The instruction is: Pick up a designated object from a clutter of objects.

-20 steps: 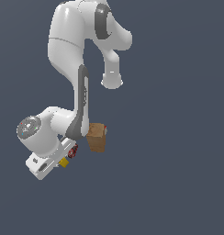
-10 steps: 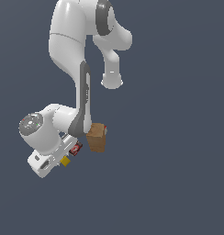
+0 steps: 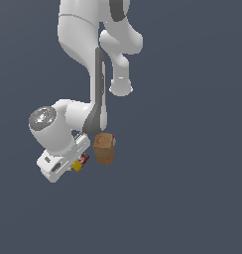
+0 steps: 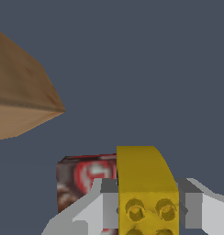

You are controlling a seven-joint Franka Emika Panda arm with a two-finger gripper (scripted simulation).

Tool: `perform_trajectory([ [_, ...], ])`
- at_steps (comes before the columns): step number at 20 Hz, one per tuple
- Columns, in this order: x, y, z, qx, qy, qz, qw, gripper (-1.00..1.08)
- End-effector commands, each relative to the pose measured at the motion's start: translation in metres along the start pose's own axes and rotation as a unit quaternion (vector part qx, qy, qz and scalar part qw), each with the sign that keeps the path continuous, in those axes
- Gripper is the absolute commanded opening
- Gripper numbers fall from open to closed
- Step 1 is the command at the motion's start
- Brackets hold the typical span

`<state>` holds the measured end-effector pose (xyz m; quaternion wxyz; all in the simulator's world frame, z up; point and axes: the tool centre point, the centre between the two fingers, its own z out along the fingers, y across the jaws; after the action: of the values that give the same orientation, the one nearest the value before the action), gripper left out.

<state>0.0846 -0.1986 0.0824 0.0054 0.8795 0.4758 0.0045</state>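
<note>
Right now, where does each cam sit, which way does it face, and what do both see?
Exterior view: off the arm, high, looking down on the arm, end effector and brown box.
Wrist view: on the wrist, looking along the fingers at the yellow piece between them.
Shared: yellow piece, brown box, dark red packet.

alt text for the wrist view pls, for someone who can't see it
A small yellow studded piece sits between the gripper fingers, which press its two sides. Behind it lies a dark red packet, and a corner of a brown box juts in over dark grey ground.
</note>
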Motion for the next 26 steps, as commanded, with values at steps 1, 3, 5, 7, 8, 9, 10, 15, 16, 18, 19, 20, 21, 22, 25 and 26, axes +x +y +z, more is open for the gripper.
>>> perform_trajectory([
  [1, 0.007, -0.014, -0.016, 0.0, 0.0, 0.0, 1.0, -1.0],
  [3, 0.013, -0.026, -0.03, 0.0, 0.0, 0.0, 1.0, -1.0],
  [5, 0.019, -0.039, -0.043, 0.0, 0.0, 0.0, 1.0, -1.0],
  [7, 0.025, -0.052, -0.057, 0.0, 0.0, 0.0, 1.0, -1.0],
  [8, 0.028, -0.059, -0.065, 0.0, 0.0, 0.0, 1.0, -1.0],
  [9, 0.032, -0.065, -0.072, 0.001, -0.001, 0.0, 1.0, -1.0],
  [10, 0.035, -0.072, -0.079, 0.001, -0.001, 0.0, 1.0, -1.0],
  [15, 0.051, -0.105, -0.117, 0.001, -0.001, 0.0, 1.0, -1.0],
  [16, 0.054, -0.112, -0.124, 0.001, -0.001, 0.0, 1.0, -1.0],
  [18, 0.061, -0.126, -0.14, 0.002, -0.002, 0.0, 1.0, -1.0],
  [19, 0.065, -0.133, -0.148, 0.002, -0.002, 0.0, 1.0, -1.0],
  [20, 0.068, -0.14, -0.156, 0.002, -0.002, 0.0, 1.0, -1.0],
  [21, 0.072, -0.148, -0.164, 0.002, -0.002, 0.0, 1.0, -1.0],
  [22, 0.076, -0.155, -0.173, 0.002, -0.002, 0.0, 1.0, -1.0],
  [25, 0.087, -0.178, -0.2, 0.003, -0.003, 0.0, 1.0, -1.0],
  [26, 0.091, -0.186, -0.209, 0.003, -0.003, 0.0, 1.0, -1.0],
])
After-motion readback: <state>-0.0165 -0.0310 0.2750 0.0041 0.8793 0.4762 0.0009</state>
